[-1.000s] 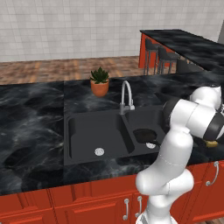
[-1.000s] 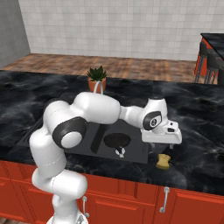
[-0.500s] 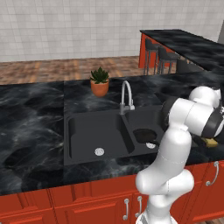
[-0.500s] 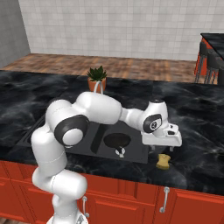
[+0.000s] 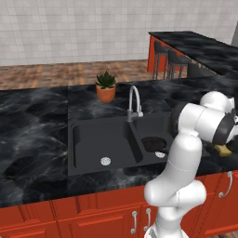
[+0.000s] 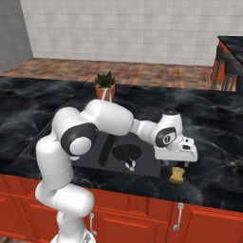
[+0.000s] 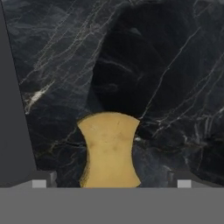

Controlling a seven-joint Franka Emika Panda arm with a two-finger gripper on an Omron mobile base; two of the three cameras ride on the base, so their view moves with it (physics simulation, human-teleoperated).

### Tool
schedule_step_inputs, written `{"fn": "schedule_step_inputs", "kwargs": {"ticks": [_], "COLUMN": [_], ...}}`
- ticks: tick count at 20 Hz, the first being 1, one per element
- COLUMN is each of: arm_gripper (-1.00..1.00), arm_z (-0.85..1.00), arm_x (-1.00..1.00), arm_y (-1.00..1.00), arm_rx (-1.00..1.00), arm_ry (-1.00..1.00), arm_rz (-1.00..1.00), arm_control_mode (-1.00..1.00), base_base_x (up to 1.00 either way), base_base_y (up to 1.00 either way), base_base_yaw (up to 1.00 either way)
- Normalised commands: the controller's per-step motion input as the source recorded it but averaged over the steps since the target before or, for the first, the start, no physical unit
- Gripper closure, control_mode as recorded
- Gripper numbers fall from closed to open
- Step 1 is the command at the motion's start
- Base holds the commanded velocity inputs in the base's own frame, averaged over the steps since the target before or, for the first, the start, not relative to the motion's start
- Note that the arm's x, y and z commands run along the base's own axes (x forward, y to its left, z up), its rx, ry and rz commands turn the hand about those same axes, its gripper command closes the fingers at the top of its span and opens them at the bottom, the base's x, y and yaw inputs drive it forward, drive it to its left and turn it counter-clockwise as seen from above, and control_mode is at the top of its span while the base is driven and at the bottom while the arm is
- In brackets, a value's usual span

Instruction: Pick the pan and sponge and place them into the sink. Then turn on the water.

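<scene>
The sponge point(image 7: 109, 148) lay flat on the counter point(image 6: 218, 142), just to the right of the sink point(image 5: 93, 139) and near the counter's front edge. In the right base view the sponge point(image 6: 178, 175) was a small yellow block, and it sat just under the gripper point(image 6: 182, 163). In the hand view it sat between the two finger tips point(image 7: 39, 183), one on each side. The jaws were wide open and held nothing. They were not touching the sponge yet.

The pan point(image 6: 126, 152) already lay in the right basin of the sink, close to the drain. So the sponge looked like the next job.

To do it well, the gripper should go straight down so the sponge stays in the middle of the gap. The tips should reach low beside the sponge, nearly to the counter, before they close. The sponge is likely soft, so a gentle squeeze should be enough. It looked narrower in the middle, which could be a good spot to pinch.

Then the arm should lift it clear of the sink's rim before going left over a basin. The faucet point(image 5: 134, 102) stood behind the sink, with no water running, and a plant point(image 5: 106, 86) sat past it.
</scene>
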Motion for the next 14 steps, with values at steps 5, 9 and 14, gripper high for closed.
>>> {"fn": "schedule_step_inputs", "kwargs": {"ticks": [5, 9, 14], "arm_gripper": [-1.00, -1.00, -1.00], "arm_z": [-0.11, -0.11, -0.12], "arm_x": [0.00, 0.00, 0.00], "arm_y": [-0.02, -0.01, -0.01], "arm_rx": [0.01, 0.02, 0.02], "arm_ry": [0.00, 0.00, 0.00], "arm_rz": [0.00, 0.00, 0.00], "arm_control_mode": [-1.00, -1.00, -1.00], "base_base_x": [0.00, 0.00, 0.00], "base_base_y": [0.00, 0.00, 0.00], "base_base_yaw": [0.00, 0.00, 0.00]}}
